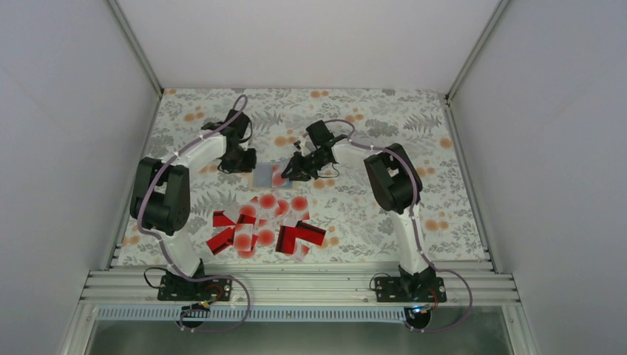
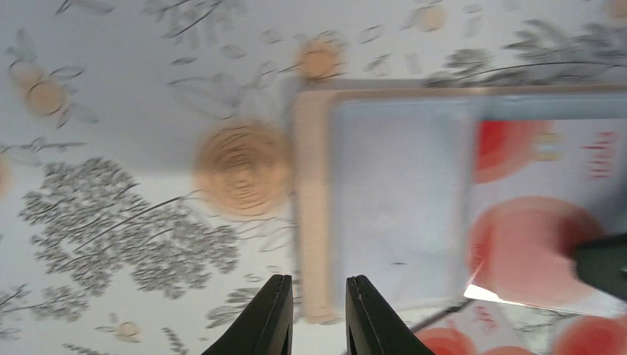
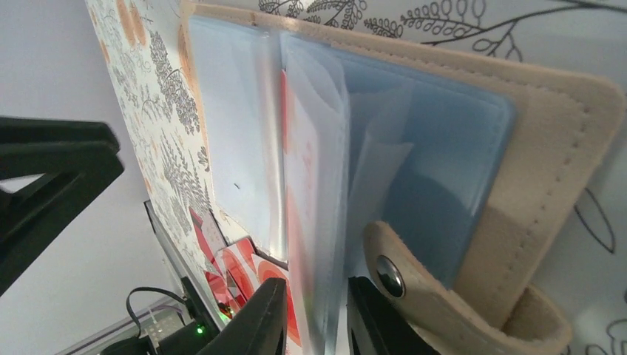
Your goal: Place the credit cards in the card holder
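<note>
The desk [image 1: 414, 214] wears a matte cloth printed with grey leaves and orange blooms. On the side of the card holder [image 1: 265, 174] toward the arm bases lies a loose heap of credit cards [image 1: 266, 229]: glossy red rectangles mixed with white ones bearing red dots. The card holder lies open, its cover tan, stitched and leather-like, its lining pale blue-grey, with floppy clear sleeves [image 3: 318, 148] inside. A white dotted card [image 2: 540, 222] rests on its right half. The left fingers [image 2: 273, 325] stand narrowly apart at the holder's tan left rim; through the blur I cannot tell whether they pinch it. The right fingers [image 3: 259, 325] flank the sleeves, and I cannot tell their grip either. Beside them a rounded strap [image 3: 444, 310] carries a small metal stud [image 3: 390, 275].
</note>
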`<state>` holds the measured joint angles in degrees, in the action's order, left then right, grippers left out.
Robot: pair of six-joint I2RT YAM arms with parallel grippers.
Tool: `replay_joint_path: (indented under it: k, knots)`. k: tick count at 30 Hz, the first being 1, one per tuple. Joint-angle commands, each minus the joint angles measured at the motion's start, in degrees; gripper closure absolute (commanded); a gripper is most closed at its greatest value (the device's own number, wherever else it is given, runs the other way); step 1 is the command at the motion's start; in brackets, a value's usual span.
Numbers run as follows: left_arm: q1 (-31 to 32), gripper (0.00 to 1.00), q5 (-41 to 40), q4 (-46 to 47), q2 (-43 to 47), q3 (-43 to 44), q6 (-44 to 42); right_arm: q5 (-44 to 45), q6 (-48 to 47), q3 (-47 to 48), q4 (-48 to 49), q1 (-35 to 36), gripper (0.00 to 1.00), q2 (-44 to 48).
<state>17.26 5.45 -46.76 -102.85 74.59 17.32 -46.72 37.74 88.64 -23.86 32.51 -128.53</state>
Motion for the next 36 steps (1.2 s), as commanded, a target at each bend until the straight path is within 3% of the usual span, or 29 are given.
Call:
replay_joint_path:
  k: [1,7,25,36]
  knots:
    - [-3.2,0.78,-0.4,0.1,-2.1,-2.5,-2.2,1.0,-0.7,2.7,-2.3,0.9,0.77,-1.4]
    - [-4.6,0.71,3.9,2.4,-4.6,-3.7,-3.1,2.1,-1.2,5.0,-4.0,1.6,0.76,-1.7]
    - [-7.7,0.72,19.9,9.2,-6.8,-6.6,-2.2,2.4,-2.2,15.1,-8.5,4.2,0.72,-6.1]
    - [-8.6,0.73,22.7,9.5,-5.3,-7.6,-1.9,0.4,-1.4,20.3,-8.9,5.4,0.66,-9.8]
